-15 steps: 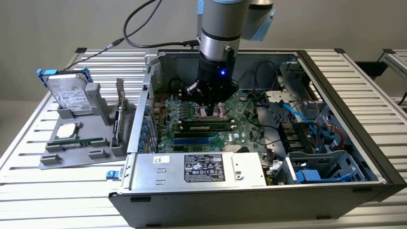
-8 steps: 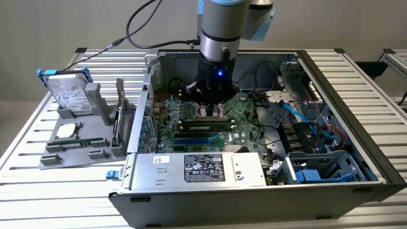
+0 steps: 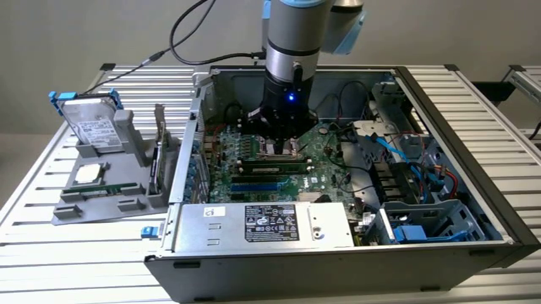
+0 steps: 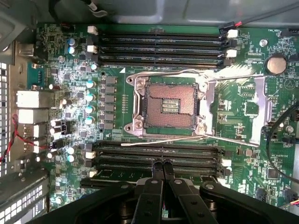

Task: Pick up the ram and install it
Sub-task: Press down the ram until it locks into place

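One closed hand (image 4: 162, 164) above the motherboard (image 4: 243, 107); ram (image 3: 272, 169) seated, exterior view.

Tool (image 4: 162, 164) closed, pointing straight down

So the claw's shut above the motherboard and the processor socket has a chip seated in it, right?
Not quite: the processor socket is empty, and the wrist view shows its contact field bare. The claw is shut above the motherboard, as you said.
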### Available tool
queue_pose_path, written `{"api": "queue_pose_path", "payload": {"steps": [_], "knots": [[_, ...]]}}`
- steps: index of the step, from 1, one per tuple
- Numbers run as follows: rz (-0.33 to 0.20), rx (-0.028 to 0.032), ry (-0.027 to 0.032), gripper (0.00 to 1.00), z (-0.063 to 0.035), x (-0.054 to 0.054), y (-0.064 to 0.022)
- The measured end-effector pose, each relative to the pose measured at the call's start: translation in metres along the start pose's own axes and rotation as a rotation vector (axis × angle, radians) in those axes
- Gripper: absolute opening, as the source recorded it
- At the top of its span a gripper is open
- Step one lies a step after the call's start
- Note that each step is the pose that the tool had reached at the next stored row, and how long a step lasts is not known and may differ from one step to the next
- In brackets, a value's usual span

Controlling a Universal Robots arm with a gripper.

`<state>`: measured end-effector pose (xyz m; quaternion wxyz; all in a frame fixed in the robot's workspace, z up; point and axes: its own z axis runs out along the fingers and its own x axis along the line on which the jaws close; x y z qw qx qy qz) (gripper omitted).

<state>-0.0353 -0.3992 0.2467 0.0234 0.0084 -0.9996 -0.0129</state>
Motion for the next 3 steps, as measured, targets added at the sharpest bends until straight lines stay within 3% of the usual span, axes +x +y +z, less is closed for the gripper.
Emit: {"api": "queue_pose_path", "payload": {"steps": [3], "knots": [[0.0,0.0,0.0,0.1,0.0,0.0,0.0]]}}
